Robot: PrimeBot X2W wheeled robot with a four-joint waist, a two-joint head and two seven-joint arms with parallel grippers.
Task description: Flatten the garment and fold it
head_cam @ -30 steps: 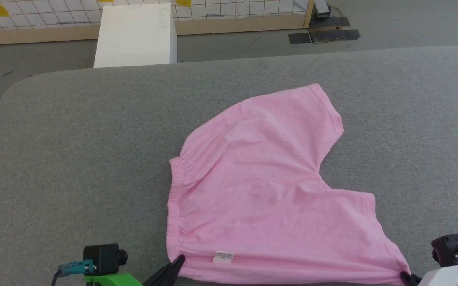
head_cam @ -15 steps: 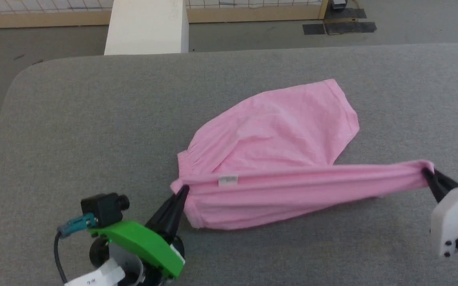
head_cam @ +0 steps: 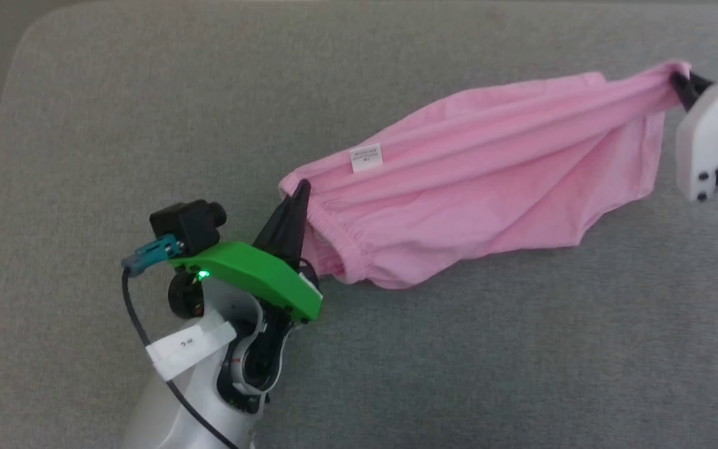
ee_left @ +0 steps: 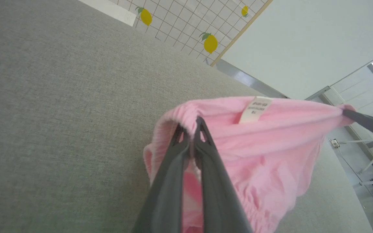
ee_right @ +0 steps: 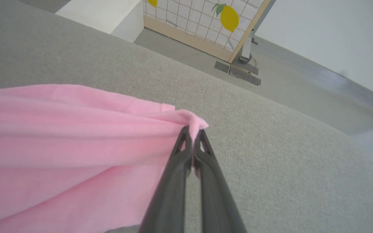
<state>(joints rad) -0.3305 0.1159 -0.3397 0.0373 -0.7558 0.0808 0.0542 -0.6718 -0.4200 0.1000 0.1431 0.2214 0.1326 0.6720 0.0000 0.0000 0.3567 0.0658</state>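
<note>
Where a second ago the garment (head_cam: 490, 181) lay spread flat, it is now drawn up into a long pink band strung between the two arms. Its ruffled waistband end is clamped tight in the left gripper (head_cam: 301, 187), and the right gripper (head_cam: 677, 80) is pinched closed on the opposite corner, far to the right. The top edge runs taut, with the small white label (head_cam: 365, 157) near the left end. Loose cloth sags below over the grey worktop (head_cam: 116, 93); I can't tell whether its lowest fold touches.
</note>
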